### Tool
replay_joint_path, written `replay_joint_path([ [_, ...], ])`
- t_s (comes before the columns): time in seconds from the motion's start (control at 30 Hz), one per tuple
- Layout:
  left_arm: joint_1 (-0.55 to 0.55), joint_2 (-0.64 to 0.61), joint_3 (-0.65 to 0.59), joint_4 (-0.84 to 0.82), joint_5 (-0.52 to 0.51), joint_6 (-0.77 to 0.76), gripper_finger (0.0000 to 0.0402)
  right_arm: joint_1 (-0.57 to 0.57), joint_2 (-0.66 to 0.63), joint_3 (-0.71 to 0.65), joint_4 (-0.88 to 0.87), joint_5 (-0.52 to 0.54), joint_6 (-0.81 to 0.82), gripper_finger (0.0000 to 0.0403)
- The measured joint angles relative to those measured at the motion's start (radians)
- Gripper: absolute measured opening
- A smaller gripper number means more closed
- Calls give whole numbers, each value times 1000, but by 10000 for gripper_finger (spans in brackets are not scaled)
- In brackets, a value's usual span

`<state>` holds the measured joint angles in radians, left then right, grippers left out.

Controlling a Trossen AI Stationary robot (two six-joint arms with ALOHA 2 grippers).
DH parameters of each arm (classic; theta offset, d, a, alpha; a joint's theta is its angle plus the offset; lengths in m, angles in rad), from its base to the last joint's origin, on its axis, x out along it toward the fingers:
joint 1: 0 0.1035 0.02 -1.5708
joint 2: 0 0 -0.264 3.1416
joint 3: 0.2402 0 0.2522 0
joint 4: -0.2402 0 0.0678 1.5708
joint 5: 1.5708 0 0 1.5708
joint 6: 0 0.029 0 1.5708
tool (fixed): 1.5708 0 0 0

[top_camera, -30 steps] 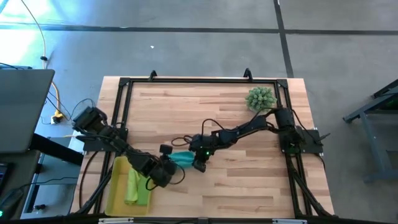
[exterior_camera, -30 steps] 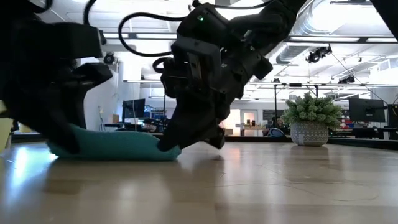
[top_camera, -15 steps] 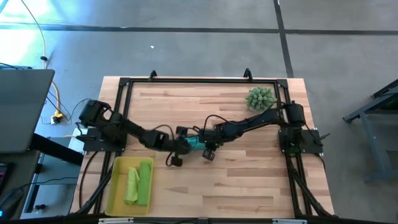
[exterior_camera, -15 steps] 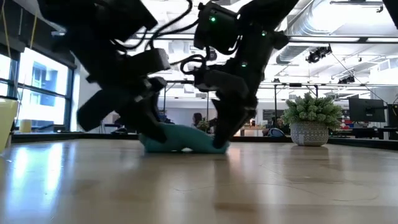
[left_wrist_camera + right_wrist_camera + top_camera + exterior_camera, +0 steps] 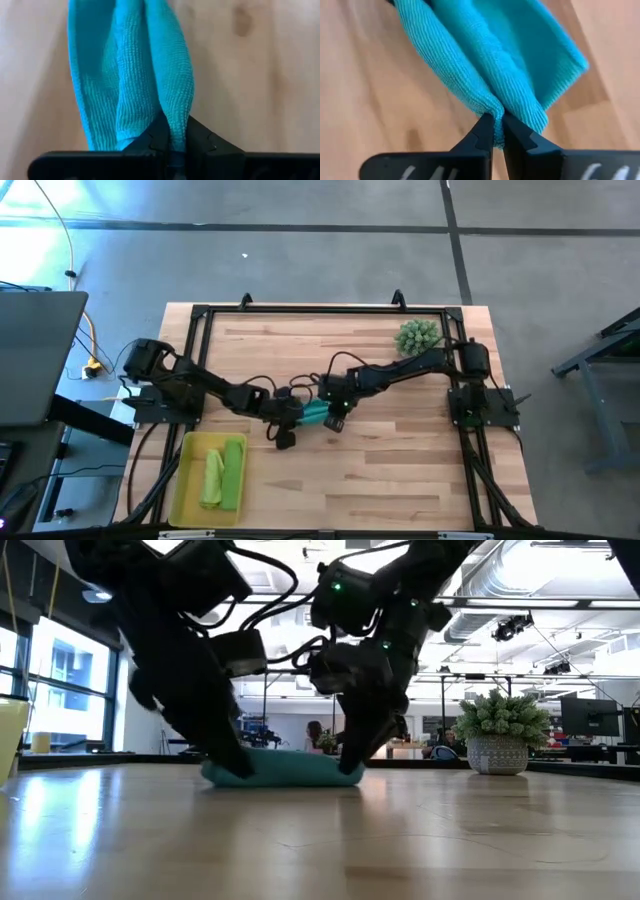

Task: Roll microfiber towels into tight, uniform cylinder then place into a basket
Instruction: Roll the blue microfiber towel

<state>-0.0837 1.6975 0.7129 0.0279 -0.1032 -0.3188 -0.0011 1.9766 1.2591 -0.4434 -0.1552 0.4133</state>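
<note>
Near the middle of the pale wooden slatted table [image 5: 400, 460], high view: the rolled teal microfiber towel [image 5: 314, 413] lies between the two arms, its long axis running roughly left to right with a slight slant. The left gripper [image 5: 291, 412] pinches its left end and the right gripper [image 5: 334, 404] its right end. Half a second ago the towel lay at much the same spot; a full second ago it was lower and further left, close to the shallow translucent yellow plastic basket [image 5: 186, 480], with the left arm bent down beside that basket. Two lime green rolled towels [image 5: 223, 472] lie in the basket, lengthwise along it. A spiky green ball-shaped plant [image 5: 419, 338] stands at the table's far right.

Low view: the towel [image 5: 283, 769] rests flat on the table, long axis horizontal, both grippers bearing on its ends; half a second ago it sat slightly further right.

Left wrist view: the left gripper [image 5: 172, 145] is clenched on a fold of the teal cloth [image 5: 131, 75], which stretches away from the fingers [image 5: 157, 134].

Right wrist view: the right gripper [image 5: 497, 132] is clenched on a fold of the towel [image 5: 495, 60], which runs away from it along the wood
</note>
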Motion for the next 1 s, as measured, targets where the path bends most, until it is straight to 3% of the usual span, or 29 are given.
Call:
replay_joint_path([
  [0.17,24,-55,-4,-41,145,-56,20,-34,0,0,35,-171,16,9],
  [0.3,44,-90,-4,-102,191,-124,20,-55,0,0,67,-287,34,9],
  [0.6,56,-79,-44,-122,190,-325,20,-78,43,1,164,-247,-2,16],
  [0.73,56,-78,-61,-114,186,-343,20,-80,33,1,176,-169,-73,57],
  [0.87,56,-78,-63,-117,185,-331,19,-107,-19,1,139,-198,-130,103],
  [1.0,58,-77,-63,-117,185,-321,19,-104,-97,0,104,-174,-223,116],
])
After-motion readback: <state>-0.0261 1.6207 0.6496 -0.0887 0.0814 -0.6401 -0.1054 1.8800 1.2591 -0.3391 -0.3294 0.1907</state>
